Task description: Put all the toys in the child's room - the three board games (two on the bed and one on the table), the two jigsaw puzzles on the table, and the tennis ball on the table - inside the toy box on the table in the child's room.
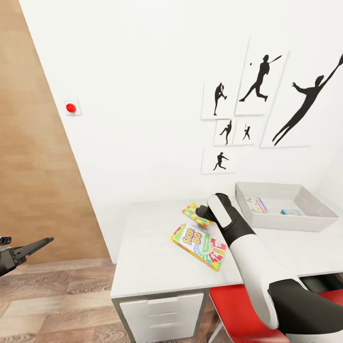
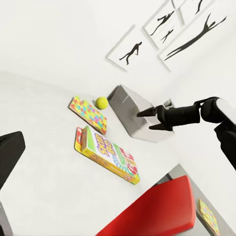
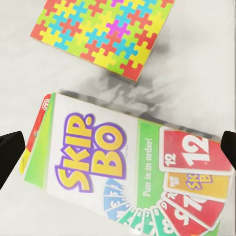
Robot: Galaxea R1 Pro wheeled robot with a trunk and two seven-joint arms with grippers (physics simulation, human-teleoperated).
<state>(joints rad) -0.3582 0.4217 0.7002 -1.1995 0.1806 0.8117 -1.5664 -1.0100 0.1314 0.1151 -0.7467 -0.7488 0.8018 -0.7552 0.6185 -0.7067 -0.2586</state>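
My right gripper (image 3: 118, 152) hangs open above the white-green Skip-Bo board game (image 3: 123, 167), a finger at each side of the box and not touching it. Beside that box lies a jigsaw puzzle (image 3: 105, 34) on the pale table (image 1: 152, 247). From the left wrist camera, the right gripper (image 2: 148, 119) has its fingers apart near the toy box (image 2: 129, 105), and the tennis ball (image 2: 102, 102) rests between puzzle (image 2: 88, 114) and box. In the head view my right forearm (image 1: 228, 224) covers part of the puzzle (image 1: 192, 212). The toy box (image 1: 314, 221) holds two flat printed boxes (image 1: 257, 205). My left gripper (image 1: 45, 243) is off the table's left, open.
A red chair (image 1: 233, 309) is tucked under the table front, beside white drawers (image 1: 162, 314). Sports silhouette pictures (image 1: 259, 78) hang on the white wall behind. A multicolour flat panel (image 2: 209, 216) lies on a darker grey surface past the chair. Wood floor (image 1: 47, 305) spreads to the left.
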